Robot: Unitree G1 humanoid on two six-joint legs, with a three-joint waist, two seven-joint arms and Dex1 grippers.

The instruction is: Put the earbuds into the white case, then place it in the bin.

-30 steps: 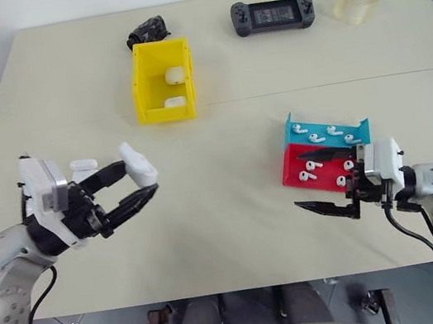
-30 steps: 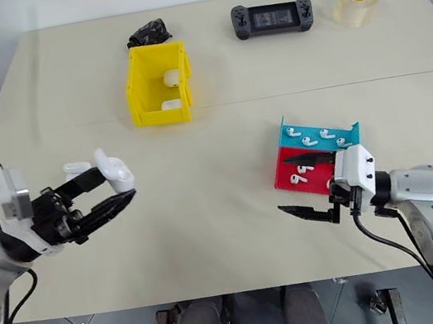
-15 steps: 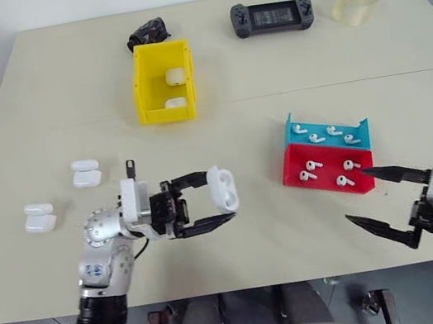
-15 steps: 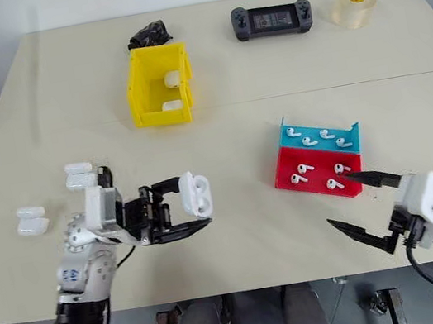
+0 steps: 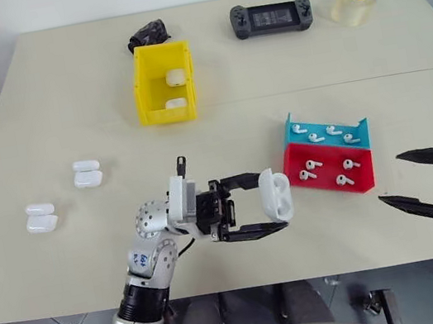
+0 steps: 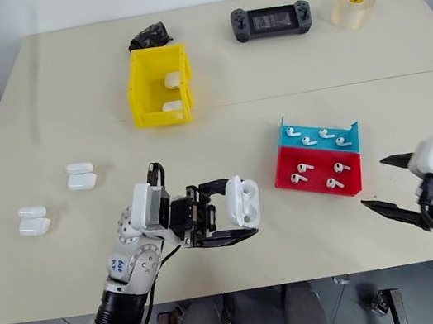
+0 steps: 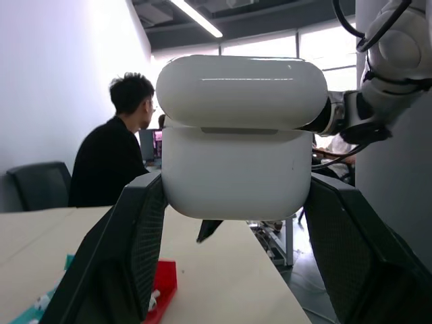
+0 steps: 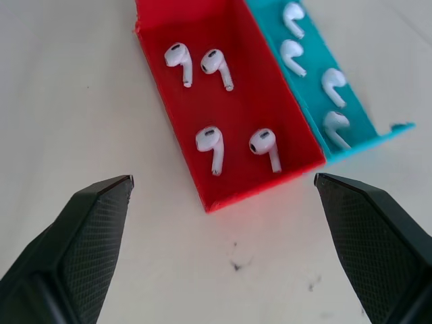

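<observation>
A: Your left hand (image 5: pixel 269 211) was clenched on the white case (image 5: pixel 276 195), holding it above the bench (image 5: pixel 221 140) with its lid open. Your right hand (image 5: pixel 411 180) stood spread wide and empty, off to the far side of the trays from the case.

B: And where were the earbuds (image 8: pixel 210 143)?

A: In the red tray (image 5: pixel 326 168), just in front of your right hand's fingertips, with more in the blue tray (image 5: pixel 328 130) touching it behind. The bin (image 5: pixel 162 82) sat well beyond your left hand, with two cases already in it.

B: What worried you from there?

A: Mostly the lid. I judged that a closed case takes no earbud, and this one would have to stay open while your left hand kept its squeeze. The case looked glossy and was pinched across its lower body, so a push on the lid could twist it out of the fingers (image 7: pixel 128 263) and drop it on the bench.

B: Anything else?

A: The earbuds were tiny and lay flat, close to the tray wall. Wide fingertips could nudge one into its neighbour or tip the light tray.

B: Was anything in your way?

A: Not really. The spare cases (image 5: pixel 87 173) lay off to the left of your left hand, and the game controller (image 5: pixel 272 14), tape roll (image 5: pixel 354 3) and a black object (image 5: pixel 147 32) were far beyond both hands.
</observation>
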